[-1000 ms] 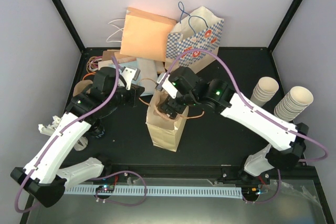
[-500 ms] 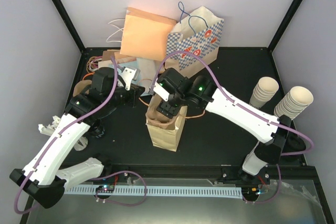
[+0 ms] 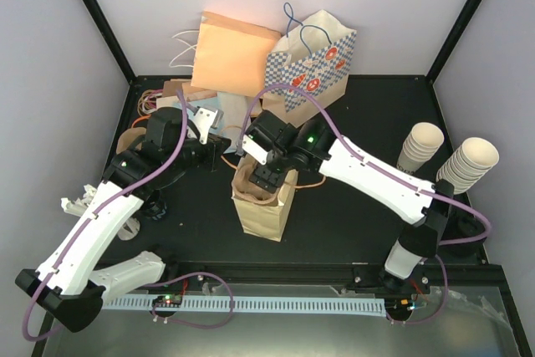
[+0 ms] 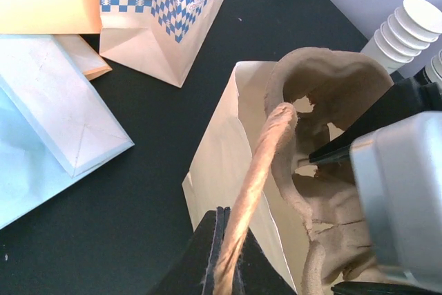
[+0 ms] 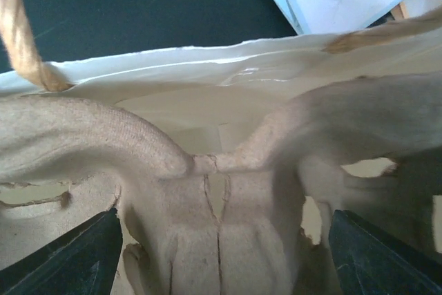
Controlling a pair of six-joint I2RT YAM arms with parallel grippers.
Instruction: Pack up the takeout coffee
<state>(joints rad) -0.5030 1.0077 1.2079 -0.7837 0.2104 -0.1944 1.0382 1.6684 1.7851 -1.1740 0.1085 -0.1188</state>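
Note:
A brown paper bag stands open mid-table. My left gripper is shut on its twine handle, pinching it between the fingertips and holding the mouth open. My right gripper is down in the bag mouth, jaws wide open. A moulded pulp cup carrier sits between its fingers inside the bag. The carrier also shows in the left wrist view. The takeout coffee with the black lid is not in view.
A blue checkered bag and an orange paper bag stand at the back. Flat pale bags lie behind the left gripper. Two stacks of lidless cream cups stand at the right.
My right arm has moved down, bringing its gripper further into the brown bag's mouth. The left arm has held still on the handle.

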